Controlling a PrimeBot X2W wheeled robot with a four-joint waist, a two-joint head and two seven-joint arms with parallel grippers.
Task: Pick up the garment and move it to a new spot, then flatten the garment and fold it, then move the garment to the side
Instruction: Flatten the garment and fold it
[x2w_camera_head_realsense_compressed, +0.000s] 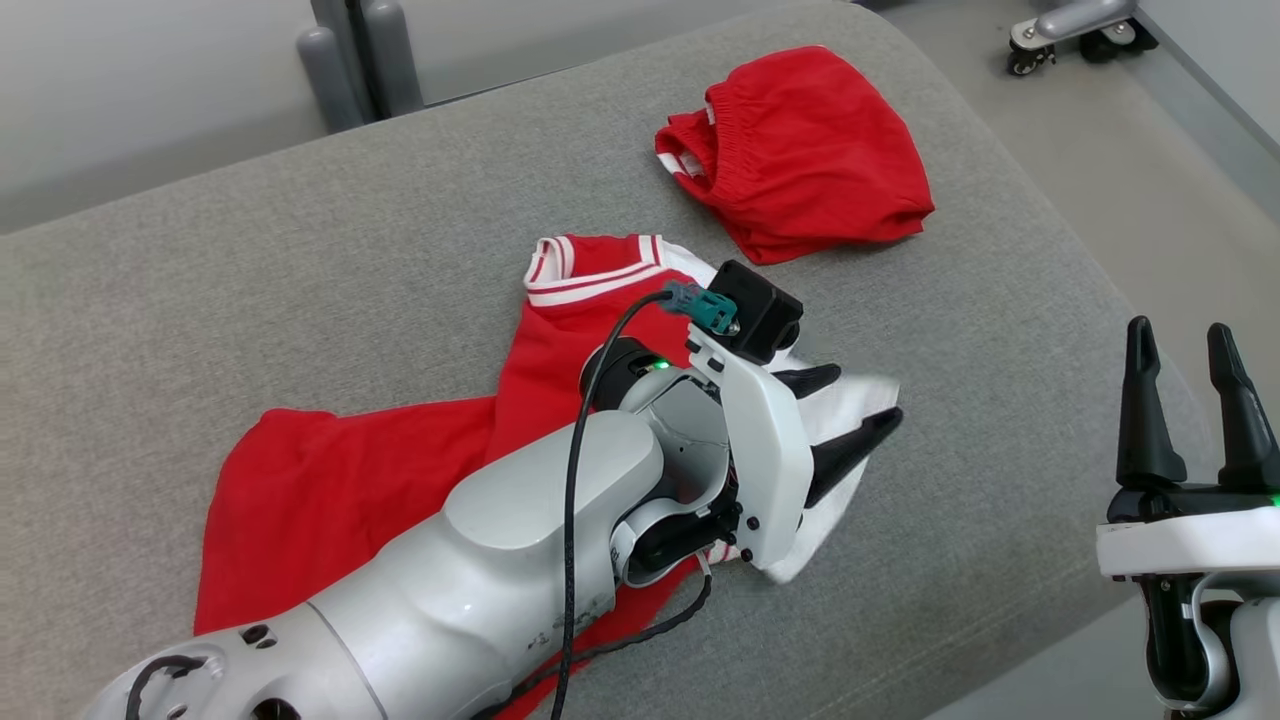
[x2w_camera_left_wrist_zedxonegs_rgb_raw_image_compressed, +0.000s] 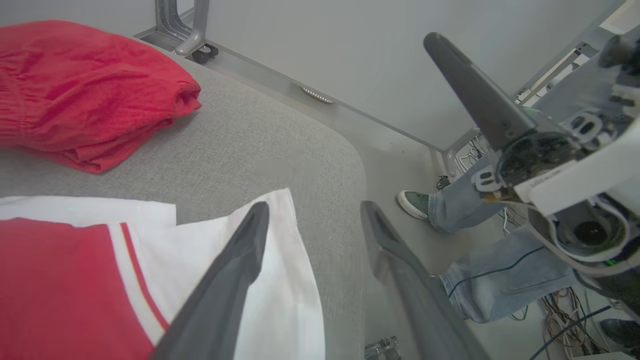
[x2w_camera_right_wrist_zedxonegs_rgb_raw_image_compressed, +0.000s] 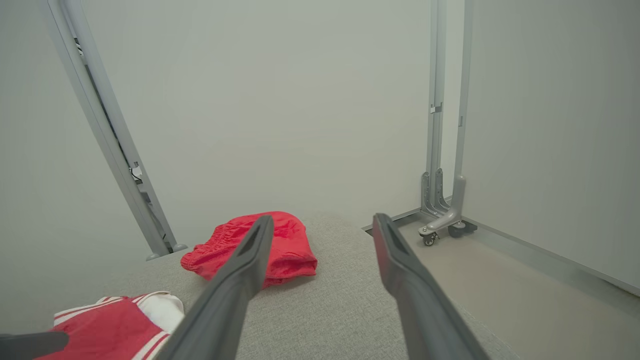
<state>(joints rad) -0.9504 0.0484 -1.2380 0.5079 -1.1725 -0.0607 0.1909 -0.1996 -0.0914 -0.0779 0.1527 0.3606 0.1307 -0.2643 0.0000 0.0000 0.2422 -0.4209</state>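
Two grippers stand open and empty: left gripper (x2w_camera_head_realsense_compressed: 868, 393) over the red-and-white fabric shirt (x2w_camera_head_realsense_compressed: 350, 480) at its white sleeve (x2w_camera_left_wrist_zedxonegs_rgb_raw_image_compressed: 295, 300), right gripper (x2w_camera_head_realsense_compressed: 1180, 328) at three o'clock.

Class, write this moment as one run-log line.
left gripper: open over shirt sleeve | right gripper: open, empty | shorts: beyond shirt

Head camera peers steeply down on the grey bench (x2w_camera_head_realsense_compressed: 300, 300); left wrist camera skims close over the jersey (x2w_camera_left_wrist_zedxonegs_rgb_raw_image_compressed: 60, 285), right wrist camera hangs back, level, both catching the red shorts (x2w_camera_right_wrist_zedxonegs_rgb_raw_image_compressed: 295, 250).
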